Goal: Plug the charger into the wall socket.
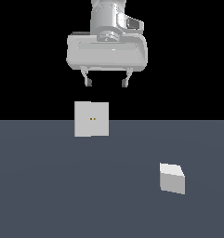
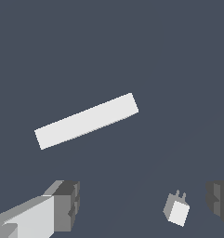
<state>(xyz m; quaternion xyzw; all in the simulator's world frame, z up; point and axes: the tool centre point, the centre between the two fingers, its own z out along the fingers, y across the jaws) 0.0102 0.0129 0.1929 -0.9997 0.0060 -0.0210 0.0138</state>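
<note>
My gripper (image 1: 107, 82) high at the exterior view's top centre, jaws spread wide with nothing between them, wall socket (image 1: 91, 119) upright below me at frame centre-left, charger (image 1: 172, 178) on the grey floor (image 1: 62, 195) at lower right, well apart from both.

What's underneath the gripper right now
The upright wall socket. The open gripper hangs empty, with the wall socket and charger lower in the exterior view.
</note>
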